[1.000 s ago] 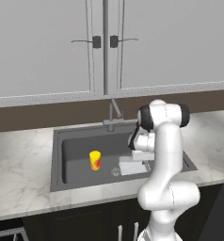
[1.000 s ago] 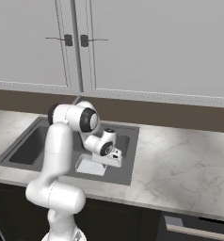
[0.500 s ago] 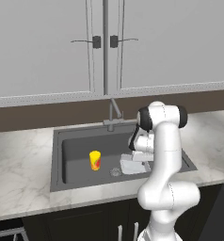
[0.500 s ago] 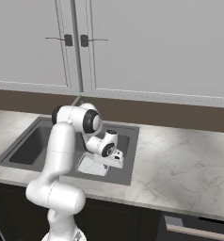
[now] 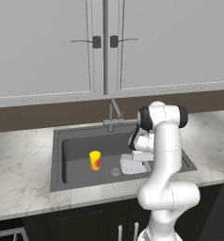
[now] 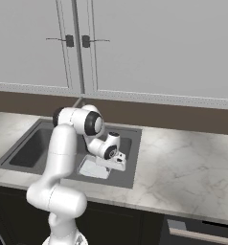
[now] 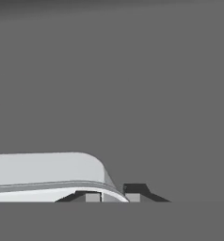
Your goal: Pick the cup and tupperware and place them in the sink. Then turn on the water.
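Found the two dark finger tips (image 7: 135, 192) of the gripper (image 7: 113, 196) only a little apart, with the rounded corner rim of the tupperware (image 7: 43, 169) running between them. Could not tell from the hand view whether the pads pressed on that rim or merely straddled it. Saw nothing else near the fingers there but the flat dark floor of the sink (image 5: 76, 160).

Traced the hand upward from the container: pointed steeply down into the right part of the basin, wrist bent over just above the tupperware (image 5: 132, 165). Followed the arm (image 5: 165, 155) back from there: forearm dropping from a high elbow at the dark joints, upper link standing almost upright over the near edge of the counter (image 5: 20, 169), base at the cabinet front.

Noted the tupperware (image 6: 93, 168) lying flat on the sink floor, near its right wall, just right of the round drain (image 5: 115, 172). Noted the cup (image 5: 95, 160) upright on the sink floor, left of the drain and well apart from the container. Noted the faucet (image 5: 115, 113) rising at the far rim.

Lost the finger tips behind the arm's own links in the left base view. Lost the cup and the middle of the basin behind the arm (image 6: 63, 158) in the right base view. Found the tupperware cut off at the left of the hand view.
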You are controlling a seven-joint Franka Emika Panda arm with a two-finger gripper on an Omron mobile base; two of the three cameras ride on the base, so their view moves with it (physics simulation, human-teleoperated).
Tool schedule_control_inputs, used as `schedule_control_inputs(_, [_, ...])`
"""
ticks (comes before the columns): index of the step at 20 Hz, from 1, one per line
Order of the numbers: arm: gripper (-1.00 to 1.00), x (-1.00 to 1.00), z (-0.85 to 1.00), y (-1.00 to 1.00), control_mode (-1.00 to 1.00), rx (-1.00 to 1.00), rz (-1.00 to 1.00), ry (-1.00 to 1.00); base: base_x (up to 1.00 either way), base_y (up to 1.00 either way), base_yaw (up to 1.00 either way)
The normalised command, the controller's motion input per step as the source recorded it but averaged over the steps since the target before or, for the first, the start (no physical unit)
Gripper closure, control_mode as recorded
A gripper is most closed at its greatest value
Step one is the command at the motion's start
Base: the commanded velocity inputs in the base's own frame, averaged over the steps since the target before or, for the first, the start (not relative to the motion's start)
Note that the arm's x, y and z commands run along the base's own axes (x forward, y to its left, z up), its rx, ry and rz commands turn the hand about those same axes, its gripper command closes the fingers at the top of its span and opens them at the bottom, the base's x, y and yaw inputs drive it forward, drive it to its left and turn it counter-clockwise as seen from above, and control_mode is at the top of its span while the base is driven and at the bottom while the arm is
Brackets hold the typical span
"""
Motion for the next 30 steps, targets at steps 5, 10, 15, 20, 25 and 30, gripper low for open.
schedule_control_inputs(5, [-1.00, 0.00, 0.00, 0.00, -1.00, 0.00, 0.00, 0.00, 0.00, 0.00, 0.00])
schedule_control_inputs(10, [-1.00, 0.00, 0.00, 0.00, -1.00, 0.00, 0.00, 0.00, 0.00, 0.00, 0.00])
schedule_control_inputs(15, [-1.00, 0.00, 0.05, 0.00, -1.00, 0.00, 0.00, -0.06, 0.00, 0.00, 0.00])
schedule_control_inputs(20, [-1.00, 0.00, 0.35, 0.00, -1.00, 0.00, 0.00, -0.10, 0.00, 0.00, 0.00])
schedule_control_inputs(25, [-1.00, 0.00, 0.44, 0.00, -1.00, 0.00, 0.00, -0.05, 0.00, 0.00, 0.00])
schedule_control_inputs(30, [-1.00, -0.03, 0.28, 0.00, -1.00, 0.00, 0.00, -0.20, 0.00, 0.00, 0.00])
